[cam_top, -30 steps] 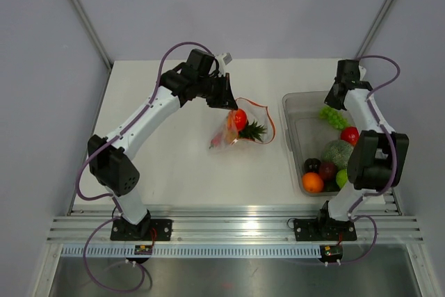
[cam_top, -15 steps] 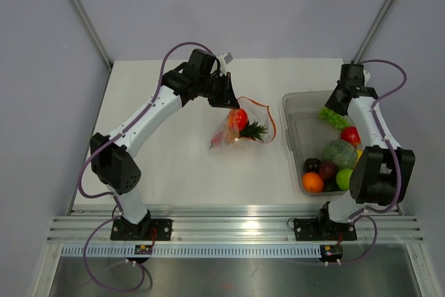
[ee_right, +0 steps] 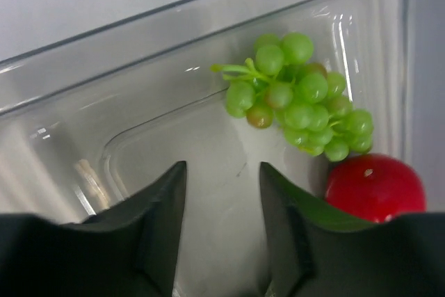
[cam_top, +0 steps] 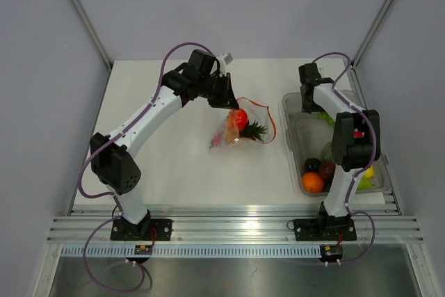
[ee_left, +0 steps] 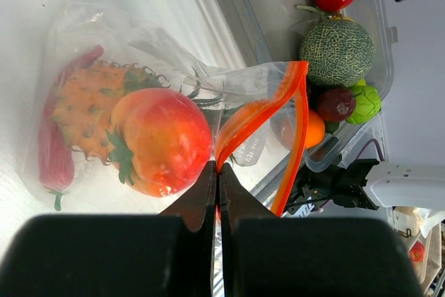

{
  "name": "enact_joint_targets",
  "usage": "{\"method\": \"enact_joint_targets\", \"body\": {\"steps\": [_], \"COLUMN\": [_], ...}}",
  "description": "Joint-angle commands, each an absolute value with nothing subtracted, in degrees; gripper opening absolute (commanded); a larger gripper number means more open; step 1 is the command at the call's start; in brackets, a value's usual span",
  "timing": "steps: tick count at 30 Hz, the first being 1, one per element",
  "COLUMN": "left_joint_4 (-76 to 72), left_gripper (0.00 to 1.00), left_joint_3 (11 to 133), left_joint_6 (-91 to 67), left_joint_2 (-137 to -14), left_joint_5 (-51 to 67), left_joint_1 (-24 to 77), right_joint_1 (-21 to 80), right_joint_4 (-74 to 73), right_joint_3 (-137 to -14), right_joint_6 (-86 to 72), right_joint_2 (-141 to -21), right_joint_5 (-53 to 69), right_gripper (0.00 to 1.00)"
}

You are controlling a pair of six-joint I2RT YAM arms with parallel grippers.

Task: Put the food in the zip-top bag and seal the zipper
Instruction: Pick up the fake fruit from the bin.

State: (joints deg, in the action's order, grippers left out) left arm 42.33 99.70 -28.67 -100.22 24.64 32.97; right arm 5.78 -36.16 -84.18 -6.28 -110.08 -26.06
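Observation:
The zip-top bag point(cam_top: 233, 135) lies mid-table with a red-orange tomato point(ee_left: 161, 140), a pineapple point(ee_left: 83, 116) and a red chili point(ee_left: 54, 161) inside. Its mouth gapes toward the bin, the orange zipper point(ee_left: 259, 108) curving open. My left gripper point(cam_top: 227, 99) is shut on one side of that zipper strip, holding it up. My right gripper point(cam_top: 310, 106) is open over the far left corner of the bin, nothing between its fingers. Green grapes point(ee_right: 299, 99) and a red fruit point(ee_right: 375, 187) lie just right of it.
The clear rigid bin point(cam_top: 290, 145) stands on the right of the table, holding an orange point(cam_top: 313, 182), a dark purple piece point(cam_top: 327, 170), a netted green melon point(ee_left: 338, 52) and a light green fruit point(ee_left: 365, 102). The right arm's links hang over the bin.
The right arm has swung left across the bin to its far left corner, and its jaws have opened. The left gripper and bag have stayed put.

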Motion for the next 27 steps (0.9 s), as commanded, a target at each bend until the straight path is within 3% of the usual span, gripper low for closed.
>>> {"method": "enact_joint_targets", "body": {"steps": [1,4,21,25,27], "left_joint_4": [40.52,40.34,39.64,39.73,39.81], "left_gripper": [0.00,0.00,0.00,0.00,0.00], "left_joint_3": [98.88,98.09,97.73,97.56,97.73], "left_joint_6": [-27.34,-26.98,-26.89,-26.98,-26.98], "left_joint_2": [-99.06,-98.53,-98.17,-98.09,-98.26], "left_joint_5": [25.66,25.75,26.98,26.98,27.33], "left_joint_1": [32.17,31.38,30.50,30.50,30.50], "right_joint_1": [5.10,5.10,5.10,5.10,5.27], "right_joint_4": [-35.51,-33.32,-20.75,-15.94,-13.37], "right_joint_3": [-87.62,-87.80,-85.52,-83.68,-82.09], "right_joint_6": [-0.71,2.72,6.51,6.15,5.36], "right_joint_2": [-113.63,-114.78,-121.55,-122.70,-121.99], "right_joint_5": [-35.59,-37.35,-37.08,-38.58,-40.43], "right_gripper": [0.55,0.60,0.60,0.53,0.44]}}
